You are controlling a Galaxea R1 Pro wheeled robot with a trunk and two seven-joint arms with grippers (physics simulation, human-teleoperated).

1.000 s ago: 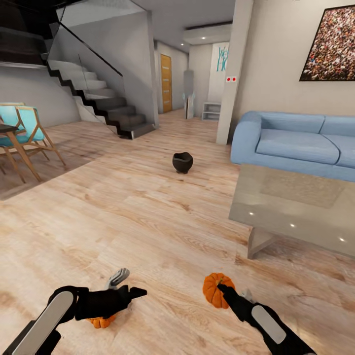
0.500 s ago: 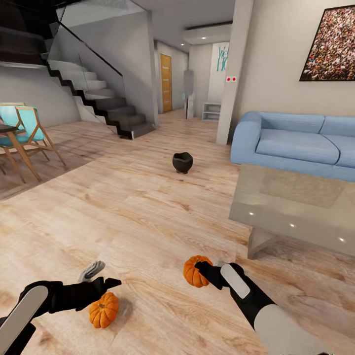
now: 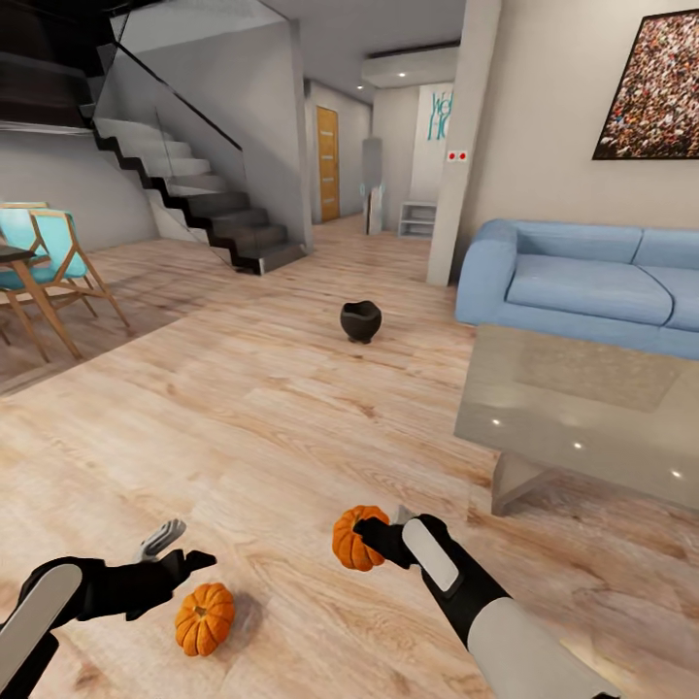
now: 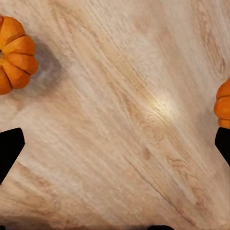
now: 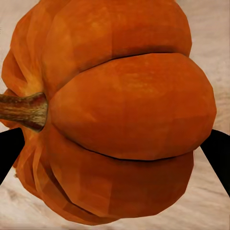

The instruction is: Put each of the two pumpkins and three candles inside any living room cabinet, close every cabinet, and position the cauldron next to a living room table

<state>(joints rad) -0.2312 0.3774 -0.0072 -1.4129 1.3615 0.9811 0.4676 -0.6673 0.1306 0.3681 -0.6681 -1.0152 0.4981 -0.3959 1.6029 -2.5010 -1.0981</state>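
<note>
Our right gripper (image 3: 374, 540) pinches one pumpkin (image 3: 351, 537); our left gripper (image 3: 177, 549), spread empty, hovers by the other pumpkin (image 3: 205, 617) on the floor (image 3: 291, 408). The far cauldron (image 3: 360, 320) sits unmoved; nothing looks stored.

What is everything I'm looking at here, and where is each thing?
pumpkins: 2, orange; one on the floor by the left gripper, one held by the right gripper
cauldron: 1, black, on the floor mid-room
coffee table: 1, glossy grey, right
sofa: 1, blue, behind the table
chairs: 2, turquoise with wooden legs, far left
stairs: 1 flight, dark, back left
picture: 1, speckled, on the wall above the sofa
door: 1, orange-brown, down the hallway
floor: light wood planks
left gripper: open, empty
right gripper: shut on a pumpkin
</note>
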